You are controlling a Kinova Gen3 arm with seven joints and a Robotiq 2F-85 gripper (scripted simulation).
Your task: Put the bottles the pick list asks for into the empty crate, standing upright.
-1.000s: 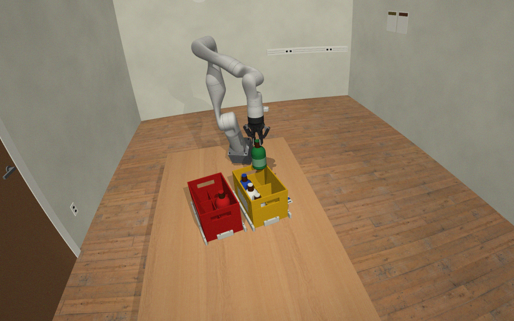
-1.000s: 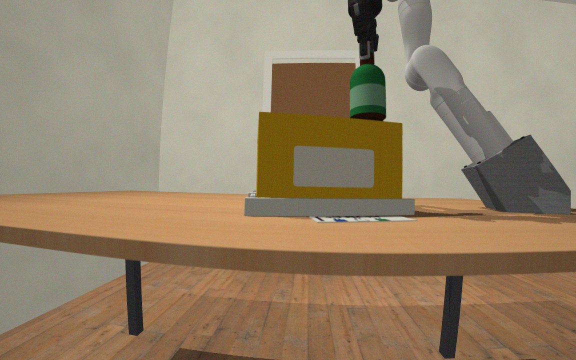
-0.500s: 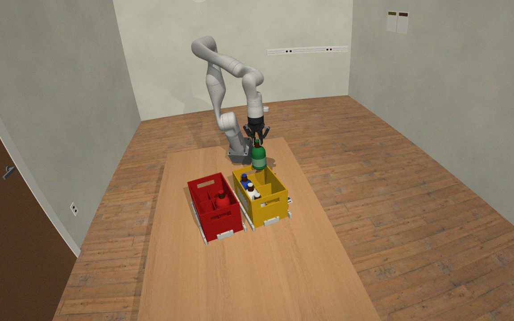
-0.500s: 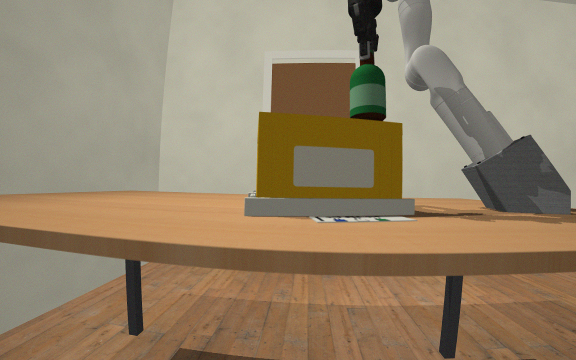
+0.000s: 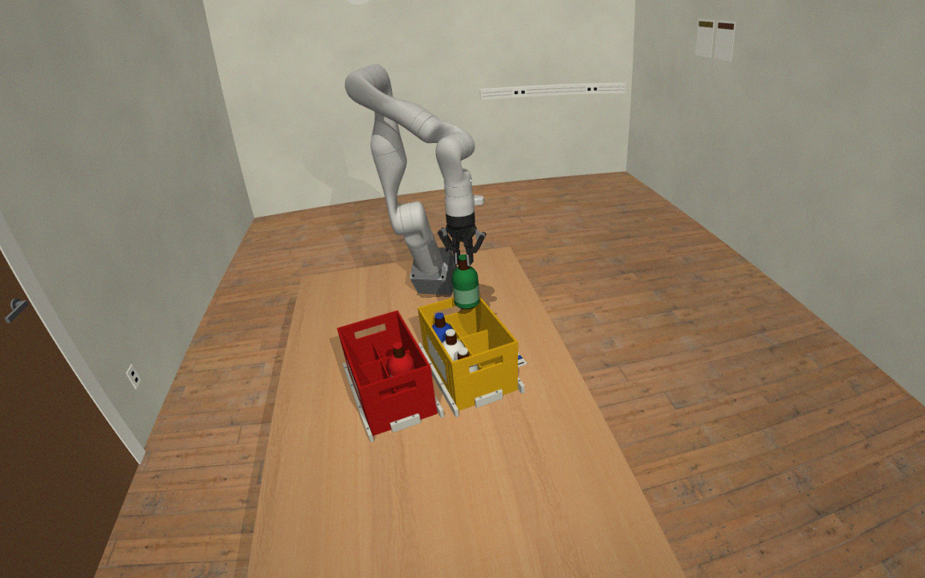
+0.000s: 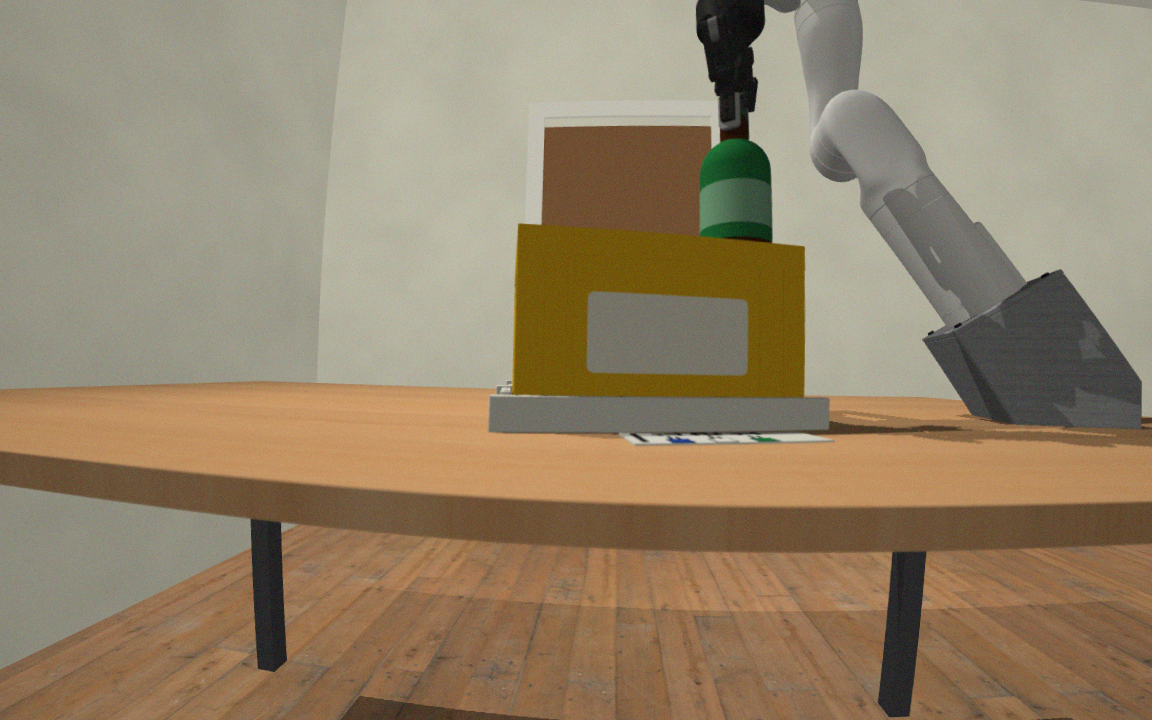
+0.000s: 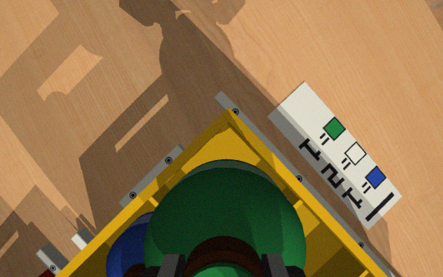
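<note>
Green bottle gripped above the yellow crate, list legible.
My pincer (image 5: pixel 462 260) (image 6: pixel 730 116) (image 7: pixel 223 265) is partway closed on the neck of the green bottle (image 5: pixel 466 287) (image 6: pixel 735 201) (image 7: pixel 225 204), upright at 12 o'clock over the yellow crate (image 5: pixel 487 388) (image 6: pixel 553 358) (image 7: pixel 118 218) from the top. Only there do I see a white bottle (image 5: pixel 454 347) and a second white bottle (image 5: pixel 462 351), at about 5 o'clock from the blue bottle (image 5: pixel 442 329) (image 7: pixel 129 242), plus the red bottle (image 5: pixel 400 361) inside the red crate (image 5: pixel 401 405) (image 7: pixel 47 274) toward 8 o'clock. The exterior hides the crate's contents but puts the green base near rim height. Only my wrist view, at 2 o'clock, makes the pick list (image 5: pixel 521 360) (image 6: pixel 723 438) (image 7: pixel 302 100) readable on the table (image 5: pixel 451 488) (image 6: pixel 383 456) (image 7: pixel 360 58): blue one, white two, green one.
</note>
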